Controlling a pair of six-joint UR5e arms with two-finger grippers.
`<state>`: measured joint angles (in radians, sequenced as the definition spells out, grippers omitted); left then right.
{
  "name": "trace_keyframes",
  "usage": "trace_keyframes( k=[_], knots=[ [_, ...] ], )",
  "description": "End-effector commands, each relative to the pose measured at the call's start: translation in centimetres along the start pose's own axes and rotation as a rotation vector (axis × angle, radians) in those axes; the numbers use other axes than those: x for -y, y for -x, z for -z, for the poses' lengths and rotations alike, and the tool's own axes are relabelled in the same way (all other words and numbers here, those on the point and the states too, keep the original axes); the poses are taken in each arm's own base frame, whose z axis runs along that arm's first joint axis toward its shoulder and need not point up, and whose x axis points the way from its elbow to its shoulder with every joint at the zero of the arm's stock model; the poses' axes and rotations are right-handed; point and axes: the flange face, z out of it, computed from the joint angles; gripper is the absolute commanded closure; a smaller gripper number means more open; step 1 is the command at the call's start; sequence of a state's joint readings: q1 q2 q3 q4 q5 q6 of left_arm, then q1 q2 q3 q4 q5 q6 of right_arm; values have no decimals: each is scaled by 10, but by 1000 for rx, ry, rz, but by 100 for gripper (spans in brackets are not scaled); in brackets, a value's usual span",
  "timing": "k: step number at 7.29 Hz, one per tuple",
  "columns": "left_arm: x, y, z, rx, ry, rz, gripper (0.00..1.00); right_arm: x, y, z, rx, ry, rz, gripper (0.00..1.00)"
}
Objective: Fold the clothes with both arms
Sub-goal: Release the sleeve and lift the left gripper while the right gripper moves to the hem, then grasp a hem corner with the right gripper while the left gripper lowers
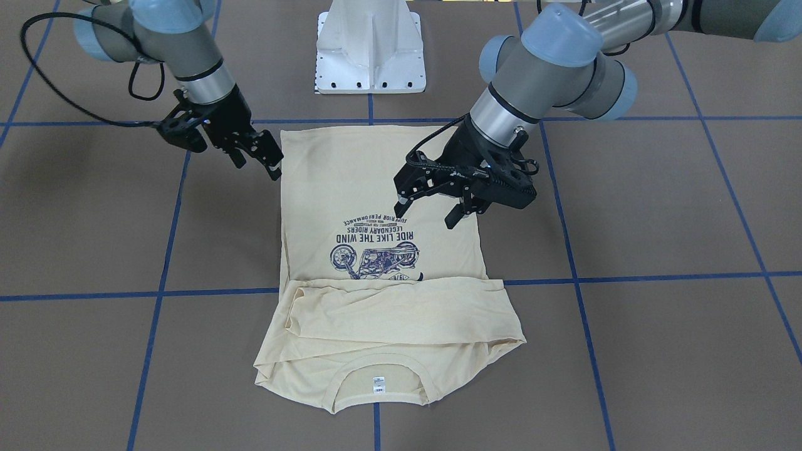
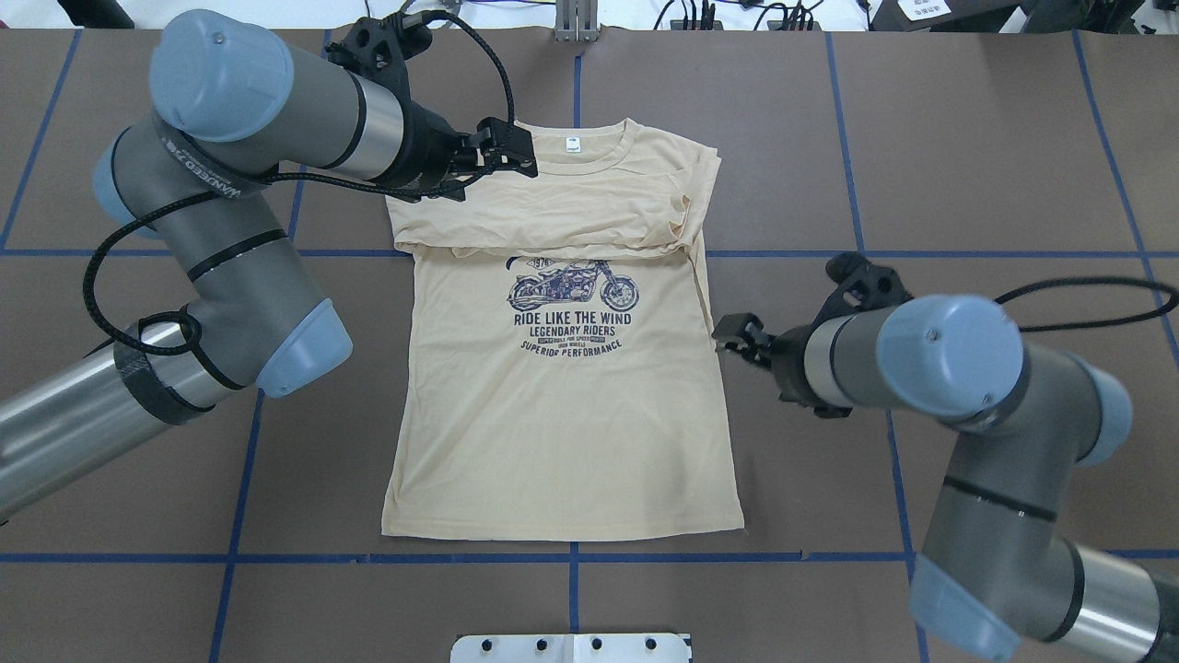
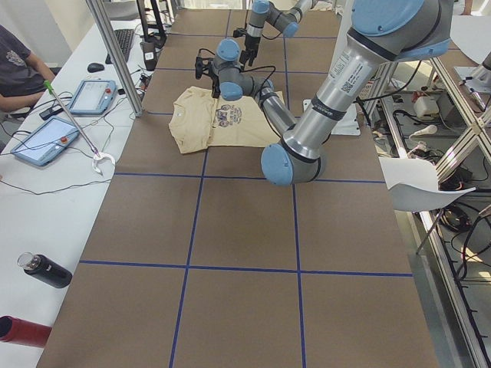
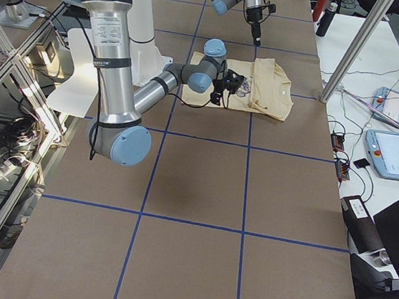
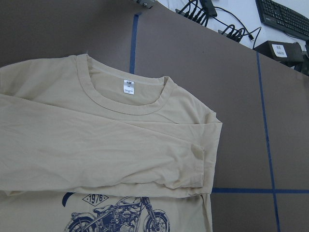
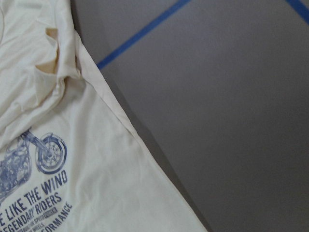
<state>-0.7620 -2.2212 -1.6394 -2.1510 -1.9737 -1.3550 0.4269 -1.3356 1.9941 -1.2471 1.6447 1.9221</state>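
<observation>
The cream-yellow T-shirt [image 1: 376, 188] lies flat on the table, print side up, collar away from the robot. Both long sleeves are folded across the chest above the navy motorcycle print [image 2: 571, 290]. The white neck label [image 2: 573, 143] shows inside the collar. My left gripper [image 1: 428, 212] hovers open and empty above the shirt, over the collar's left shoulder in the overhead view [image 2: 520, 152]. My right gripper [image 1: 257, 164] hovers open and empty beside the shirt's right edge [image 2: 732, 333]. The wrist views show shirt and table, no fingers.
The white pedestal base [image 1: 369, 50] stands at the robot's side of the table. Blue tape lines [image 2: 571, 557] grid the brown table. Tablets [image 3: 50, 142], a dark bottle [image 3: 46, 270] and an operator [image 3: 15, 61] are along the far side bench.
</observation>
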Motion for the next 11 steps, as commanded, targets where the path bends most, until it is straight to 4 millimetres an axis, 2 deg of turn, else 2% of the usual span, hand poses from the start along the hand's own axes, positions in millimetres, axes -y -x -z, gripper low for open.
trace_keyframes(
  k=[1, 2, 5, 9, 11],
  knots=[
    [1, 11, 0, 10, -1, -7, 2, -77, -23, -22, 4, -42, -57, 2],
    [1, 11, 0, 10, -1, -7, 2, -84, -37, -29, -23, -39, -55, 2],
    [-1, 10, -1, 10, 1, 0, 2, -94, -65, -38, -74, -27, -35, 4],
    [-1, 10, -2, 12, 0, 0, 2, -110, -70, -39, -82, -5, -19, 4],
    [0, 10, -1, 10, -2, 1, 2, -113, -72, -41, -85, -5, -15, 11]
  ],
)
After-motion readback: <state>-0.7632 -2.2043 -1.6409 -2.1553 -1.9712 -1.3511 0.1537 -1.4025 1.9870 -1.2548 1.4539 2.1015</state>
